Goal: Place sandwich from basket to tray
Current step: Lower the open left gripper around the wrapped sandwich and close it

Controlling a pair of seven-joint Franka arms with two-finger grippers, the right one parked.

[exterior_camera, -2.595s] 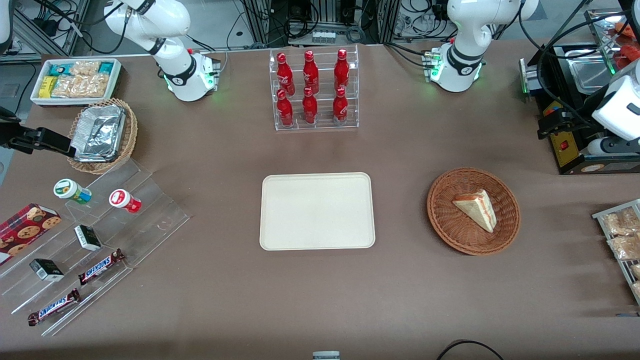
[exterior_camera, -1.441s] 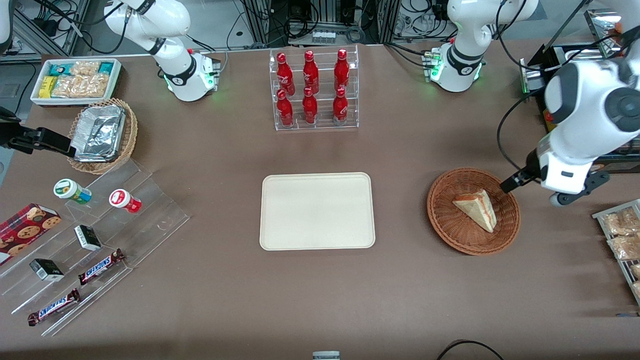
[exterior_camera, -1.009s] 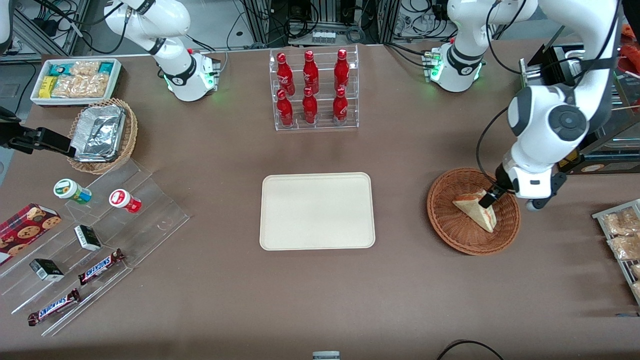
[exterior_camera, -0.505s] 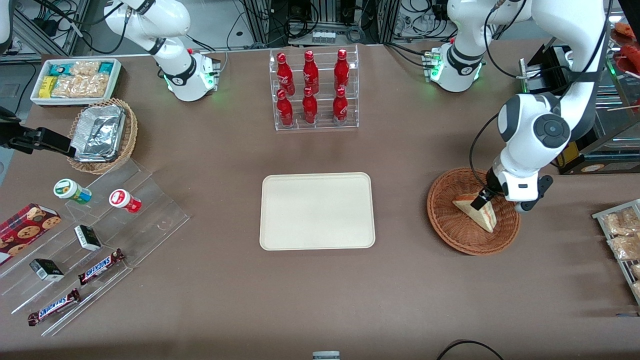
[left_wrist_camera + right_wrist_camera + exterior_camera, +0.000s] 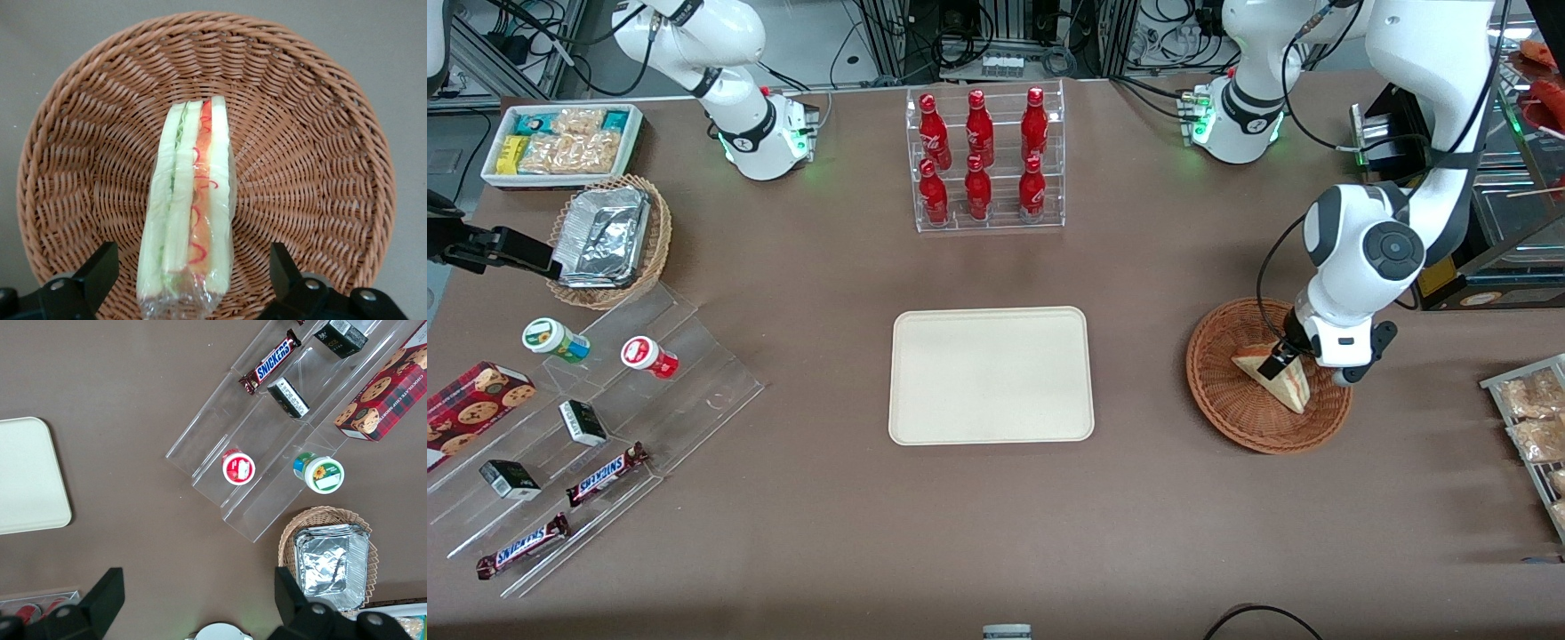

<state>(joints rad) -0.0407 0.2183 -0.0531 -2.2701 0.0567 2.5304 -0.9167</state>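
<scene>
Above the basket [image 5: 1267,375], toward the working arm's end of the table, the left gripper [image 5: 1285,357] hangs low over the sandwich [image 5: 1276,378]. Wrist view: sandwich [image 5: 190,210] stands on edge in the basket [image 5: 313,133], cut face up, red and green filling showing between pale bread slices, clear wrap visible at its near end. Both fingers [image 5: 93,280] are spread wide, one on each flat side of the wedge, with clear gaps to the bread. Nothing gripped yet. Tray [image 5: 991,374] sits well apart from the basket, toward the table's middle, with nothing on it.

Judged step: final descent before closing on the sandwich.

Risks from here:
- Soft bread. Closing too hard probably crushes the wedge or squeezes filling out; closing too lightly probably lets it slip during the carry.
- Wrap looks smooth and glossy, so the pads may slide on film, not bread. Slip is likelier if the grasp lands high, near the cut face.
- Wedge does not appear perfectly centred between the fingers. One finger may touch first and tip the sandwich flat before the other arrives.
- Wedge is tapered. A grasp near the thin point likely holds little material and may pivot on lifting.
- Descending too far could drive fingertips into the wicker weave; a snag might drag or lift the light basket with the sandwich.
- Basket rim is raised, so moving sideways before lifting clear could knock the wedge against it.
</scene>
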